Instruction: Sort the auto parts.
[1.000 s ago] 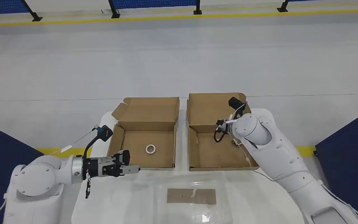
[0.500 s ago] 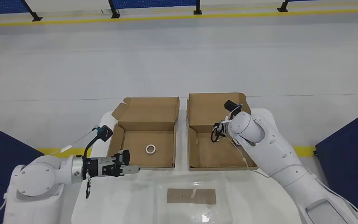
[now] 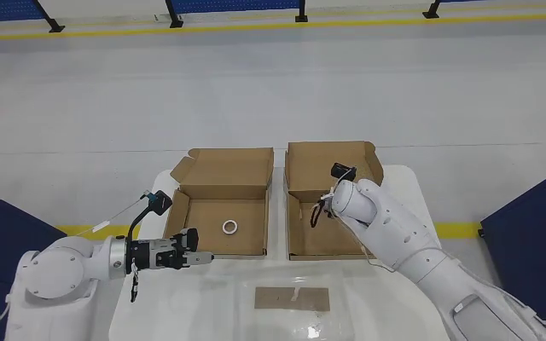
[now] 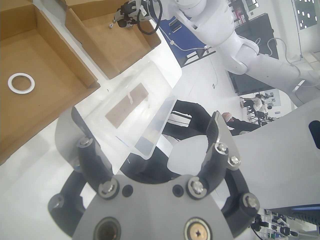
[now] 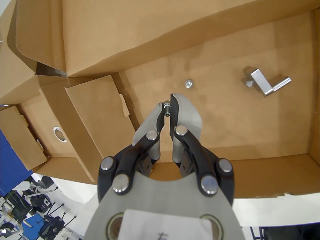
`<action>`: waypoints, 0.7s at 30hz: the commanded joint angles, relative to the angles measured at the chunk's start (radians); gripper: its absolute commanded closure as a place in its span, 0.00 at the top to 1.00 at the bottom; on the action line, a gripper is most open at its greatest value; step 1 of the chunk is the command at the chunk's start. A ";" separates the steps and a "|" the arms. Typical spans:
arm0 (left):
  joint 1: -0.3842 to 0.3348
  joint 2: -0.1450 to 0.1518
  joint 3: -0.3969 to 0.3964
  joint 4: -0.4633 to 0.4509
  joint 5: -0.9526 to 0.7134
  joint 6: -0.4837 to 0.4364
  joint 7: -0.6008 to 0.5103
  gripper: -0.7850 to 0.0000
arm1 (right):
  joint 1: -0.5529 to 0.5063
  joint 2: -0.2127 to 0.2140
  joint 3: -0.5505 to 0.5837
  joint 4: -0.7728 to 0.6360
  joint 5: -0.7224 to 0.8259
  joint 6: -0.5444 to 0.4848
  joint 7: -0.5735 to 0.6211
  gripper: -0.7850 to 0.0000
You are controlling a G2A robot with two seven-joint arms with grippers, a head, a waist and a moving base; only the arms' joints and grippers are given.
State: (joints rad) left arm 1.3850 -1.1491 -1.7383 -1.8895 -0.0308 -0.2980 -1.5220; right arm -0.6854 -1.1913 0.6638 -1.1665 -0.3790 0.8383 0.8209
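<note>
Since small metal parts seem to be gathered there, the right gripper is clenched on a small screw over the floor of the right box, near a loose bolt and a metal bracket, while the left gripper hangs released and empty, well apart from that box.

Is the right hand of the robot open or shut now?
Shut on a small bolt: the right hand pinches it between its fingertips, above the floor of a cardboard box.
</note>
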 commanded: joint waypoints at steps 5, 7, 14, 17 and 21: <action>0.000 0.000 0.000 0.000 0.000 0.000 0.000 1.00 | 0.007 -0.004 -0.010 0.012 -0.006 -0.004 0.009 0.00; 0.000 0.000 0.000 0.000 0.000 0.000 0.000 1.00 | 0.007 -0.004 -0.010 0.012 -0.006 -0.004 0.009 0.00; 0.000 0.000 0.000 0.000 0.000 0.000 0.000 1.00 | -0.018 -0.012 -0.026 0.018 -0.029 -0.022 -0.021 0.00; 0.000 0.000 0.000 0.000 0.000 0.000 0.000 1.00 | -0.016 -0.021 -0.039 0.025 -0.039 -0.016 -0.016 0.00; 0.000 0.000 0.000 0.000 0.000 0.000 0.000 1.00 | -0.010 -0.034 -0.053 0.044 -0.048 -0.011 -0.015 0.00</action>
State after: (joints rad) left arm 1.3850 -1.1491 -1.7383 -1.8895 -0.0308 -0.2980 -1.5220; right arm -0.6972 -1.2233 0.6126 -1.1271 -0.4262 0.8279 0.8044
